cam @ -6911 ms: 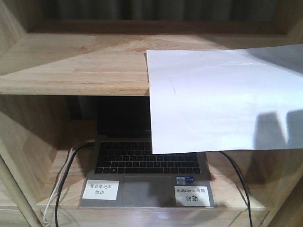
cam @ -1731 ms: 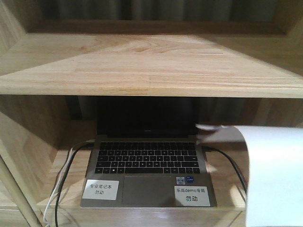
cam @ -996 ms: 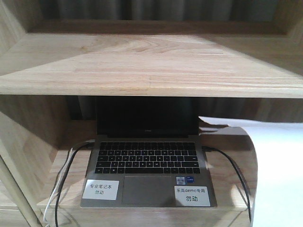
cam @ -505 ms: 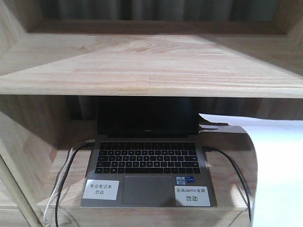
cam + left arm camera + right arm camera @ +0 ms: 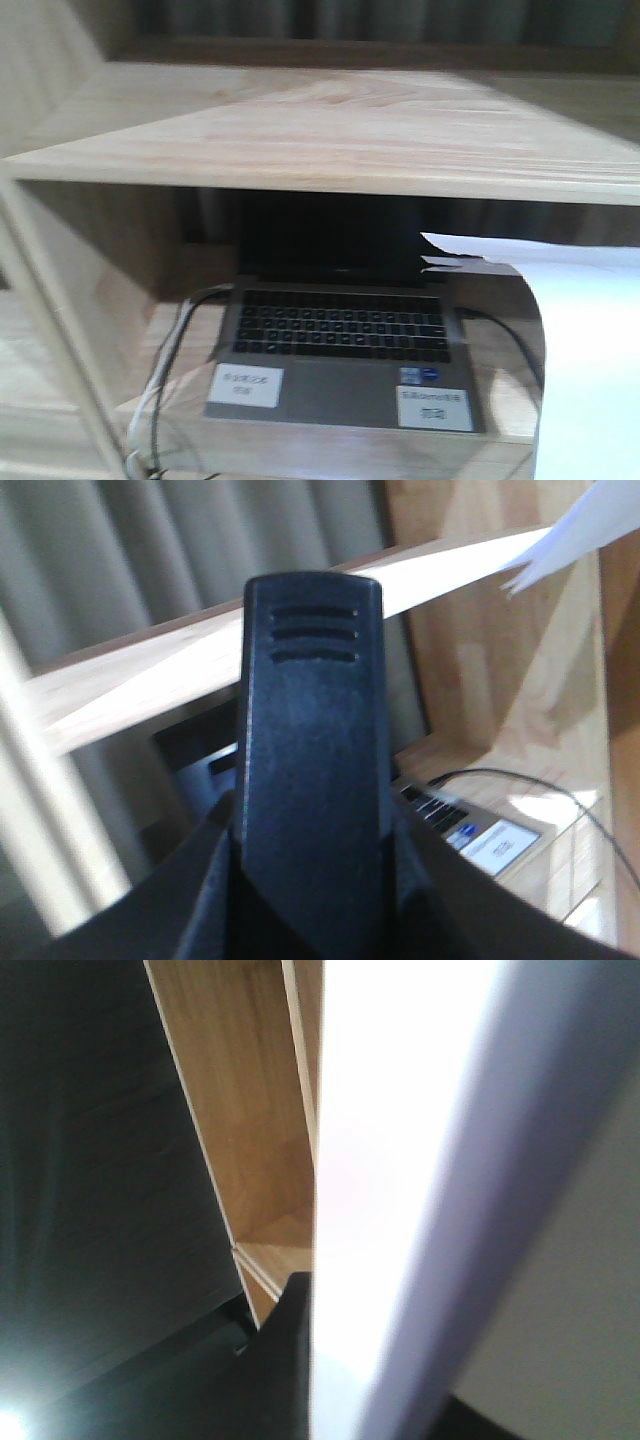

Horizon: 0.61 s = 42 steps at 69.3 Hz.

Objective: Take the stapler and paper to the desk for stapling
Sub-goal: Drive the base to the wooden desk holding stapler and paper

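Note:
A black stapler (image 5: 312, 750) stands upright in the left wrist view, and my left gripper (image 5: 315, 890) is shut on its lower part with a dark finger on each side. The white paper (image 5: 400, 1160) fills the middle of the right wrist view, held edge-on in my shut right gripper (image 5: 370, 1390); one black finger (image 5: 285, 1360) shows to its left. In the front view the paper (image 5: 590, 370) hangs curled at the lower right, in front of the shelving. Neither gripper shows in the front view. The desk is out of view.
Light wood shelving (image 5: 330, 150) fills the front view, which is blurred. An open laptop (image 5: 340, 360) with white labels sits on the lower shelf, with cables (image 5: 160, 390) trailing off its left side. Grey curtains (image 5: 120, 570) hang behind.
The paper has come off the upper shelf and now hangs at the lower right. In the last half second the shelving and laptop have shifted right in the front view, which has blurred.

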Available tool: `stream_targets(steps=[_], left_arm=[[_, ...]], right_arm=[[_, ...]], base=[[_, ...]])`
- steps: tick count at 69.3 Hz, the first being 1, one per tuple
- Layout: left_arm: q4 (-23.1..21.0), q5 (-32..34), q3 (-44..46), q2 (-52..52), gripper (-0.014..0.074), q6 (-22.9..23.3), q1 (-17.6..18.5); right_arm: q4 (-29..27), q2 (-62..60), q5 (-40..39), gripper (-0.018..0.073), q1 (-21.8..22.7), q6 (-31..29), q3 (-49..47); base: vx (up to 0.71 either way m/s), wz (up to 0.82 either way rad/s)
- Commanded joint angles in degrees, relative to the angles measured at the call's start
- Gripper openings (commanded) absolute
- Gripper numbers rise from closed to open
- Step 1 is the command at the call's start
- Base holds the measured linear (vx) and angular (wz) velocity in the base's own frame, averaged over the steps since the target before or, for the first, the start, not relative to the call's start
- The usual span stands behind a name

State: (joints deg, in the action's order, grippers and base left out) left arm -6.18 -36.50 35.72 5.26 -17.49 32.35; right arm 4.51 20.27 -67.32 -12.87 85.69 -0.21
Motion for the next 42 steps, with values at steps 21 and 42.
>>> stream_targets(steps=[21,42], left_arm=[[-0.43,7.38,1.55,0.81,-0.0006,0.1,0.33],[-0.43,7.38,1.55,0.81,-0.0006,0.1,0.33]], right_arm=[[0.18,0.41,-5.45,-0.0002,0.27,-0.72,-1.48],[0.18,0.41,-5.58,-0.0002,0.27,-0.72,-1.48]], base=[[-0.09,0.33],[-0.13,0.49]])
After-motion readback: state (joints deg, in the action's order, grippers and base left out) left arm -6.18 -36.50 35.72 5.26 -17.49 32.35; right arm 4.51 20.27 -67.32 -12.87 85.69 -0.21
